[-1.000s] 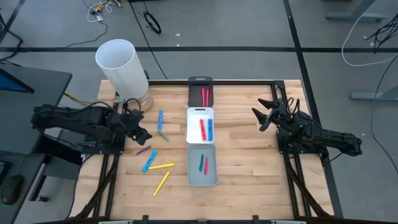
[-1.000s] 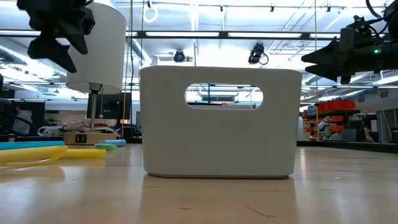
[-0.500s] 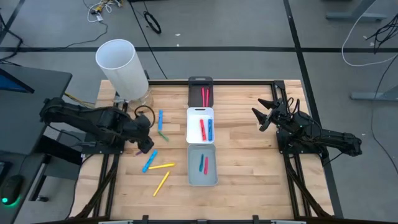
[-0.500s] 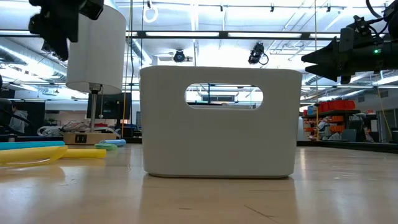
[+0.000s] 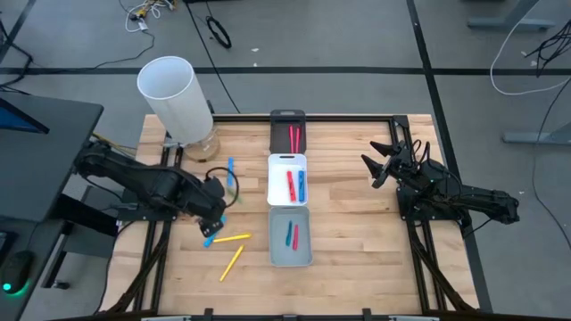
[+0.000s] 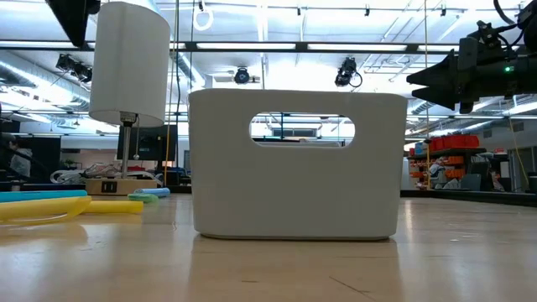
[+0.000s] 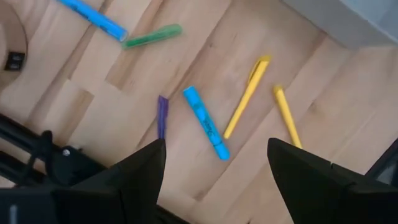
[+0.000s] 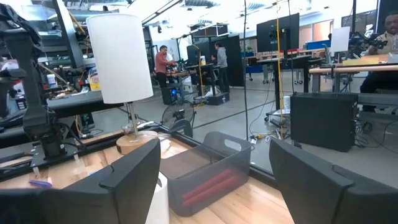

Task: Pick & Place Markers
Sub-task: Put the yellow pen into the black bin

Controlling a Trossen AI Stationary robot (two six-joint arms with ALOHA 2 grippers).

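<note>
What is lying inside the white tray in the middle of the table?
In the white tray lie a red marker and a blue marker, side by side. From above its whole floor shows, so nothing else is in it.

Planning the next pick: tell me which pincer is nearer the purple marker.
Left. The left pincer hovers open right over the purple marker, among the loose markers. The right pincer waits open on the far side of the white tray.

Loose blue, green, purple and yellow markers (image 7: 205,122) lie flat on wood; others fill trays.
</note>
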